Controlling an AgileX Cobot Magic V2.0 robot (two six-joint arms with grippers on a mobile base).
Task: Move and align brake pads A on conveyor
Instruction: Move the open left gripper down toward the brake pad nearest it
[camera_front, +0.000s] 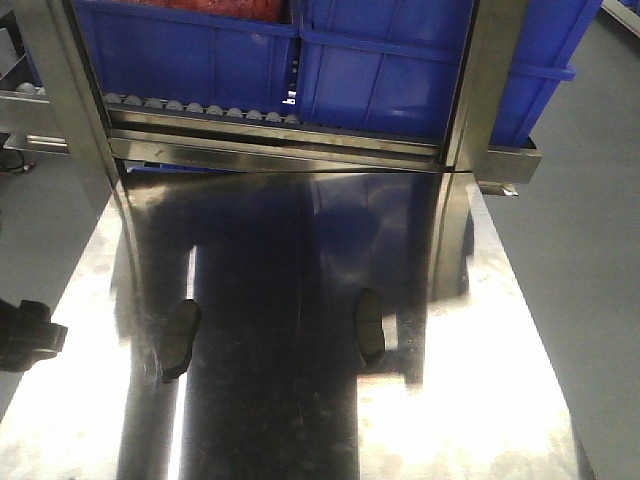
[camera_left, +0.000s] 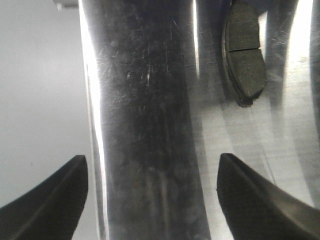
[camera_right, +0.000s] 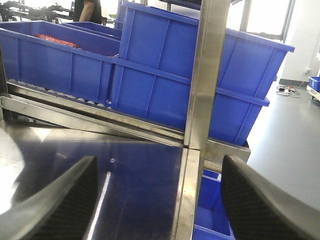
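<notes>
Left gripper (camera_left: 150, 200) empty, fingers (camera_left: 60, 205) spread wide above the shiny steel surface (camera_left: 150, 100); up beyond its right finger lies a pad (camera_left: 244, 55), dull grey face up, thin cross groove, dark backing edge; right gripper (camera_right: 157, 200) likewise apart, holding nothing, facing blue bins (camera_right: 160, 95) and a steel post (camera_right: 205, 75); only the front view shows two pads, left pad (camera_front: 181, 338) and right pad (camera_front: 370, 325), well apart, both lengthwise.

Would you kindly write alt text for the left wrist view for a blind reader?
One dark-grey brake pad lies on the shiny steel tabletop, beyond the two black fingers of the open left gripper, which holds nothing.
</notes>
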